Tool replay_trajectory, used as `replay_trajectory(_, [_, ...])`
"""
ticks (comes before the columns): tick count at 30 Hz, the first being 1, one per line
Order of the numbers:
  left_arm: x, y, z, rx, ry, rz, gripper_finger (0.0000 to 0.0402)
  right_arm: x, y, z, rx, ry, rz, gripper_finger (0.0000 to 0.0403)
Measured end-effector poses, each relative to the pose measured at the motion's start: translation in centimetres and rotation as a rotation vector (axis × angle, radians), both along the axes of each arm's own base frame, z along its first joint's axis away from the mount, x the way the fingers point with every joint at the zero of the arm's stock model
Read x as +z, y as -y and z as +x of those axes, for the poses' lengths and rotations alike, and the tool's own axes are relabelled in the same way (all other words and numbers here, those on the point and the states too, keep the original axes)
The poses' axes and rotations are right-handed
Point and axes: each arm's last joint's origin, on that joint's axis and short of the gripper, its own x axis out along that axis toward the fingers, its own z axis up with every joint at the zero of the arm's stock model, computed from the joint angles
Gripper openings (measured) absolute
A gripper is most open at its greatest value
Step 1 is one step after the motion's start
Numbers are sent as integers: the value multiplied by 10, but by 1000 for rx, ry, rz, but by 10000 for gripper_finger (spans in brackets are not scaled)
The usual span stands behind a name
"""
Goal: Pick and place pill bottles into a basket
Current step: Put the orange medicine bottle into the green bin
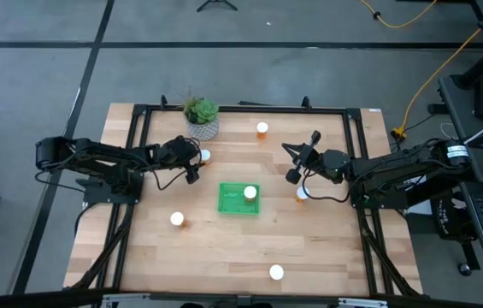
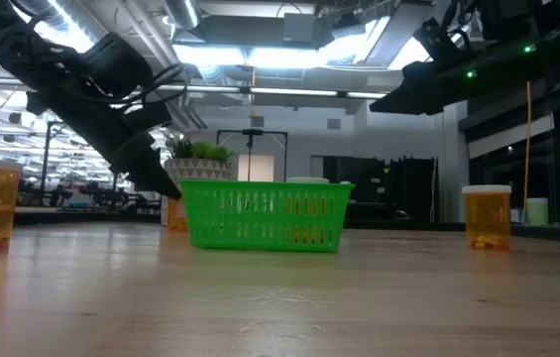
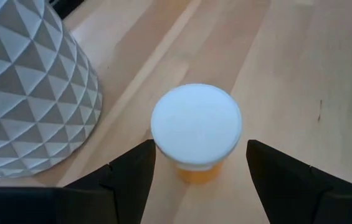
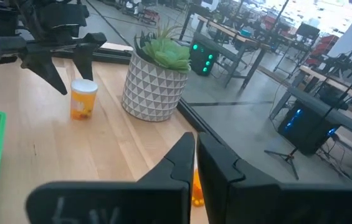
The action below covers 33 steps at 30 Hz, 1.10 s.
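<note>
**Left fingers straddling a bottle by the plant pot**

I have the left arm stretched in from the left edge of the high view, its left gripper (image 1: pixel 195 162) tipped down just below the potted plant (image 1: pixel 201 115) at upper centre. The fingers (image 3: pixel 132 180) stand wide, one on each side of a pill bottle (image 3: pixel 195 130), not yet touching it; I see its round white cap from above and a sliver of translucent orange body beneath, standing upright on the counter (image 1: pixel 326 248) just beside the pot.

The right arm reaches in from the right, its right gripper (image 1: pixel 301 158) raised above the counter, right of centre, fingers pressed together on nothing.

The green basket (image 1: pixel 238 198) sits at the centre with one bottle (image 1: pixel 250 192) in its upper right corner. Other bottles stand loose: upper centre (image 1: pixel 262 129), right of the basket (image 1: pixel 303 194), lower left (image 1: pixel 176 219), and bottom centre (image 1: pixel 276 273).
</note>
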Motion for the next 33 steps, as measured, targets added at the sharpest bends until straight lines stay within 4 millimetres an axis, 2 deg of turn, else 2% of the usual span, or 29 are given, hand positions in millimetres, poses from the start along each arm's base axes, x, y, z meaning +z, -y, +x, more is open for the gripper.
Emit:
replay_trajectory(16, [3, -1, 2, -3, 21, 38, 247, 5, 0, 1, 4, 33, -33, 23])
replay_trajectory(25, [-6, -3, 6, -15, -9, 50, 247, 6, 0, 1, 6, 33, -51, 23])
replay_trajectory(33, [-6, -4, 9, -20, 5, 65, 247, 6, 0, 1, 6, 35, -51, 23])
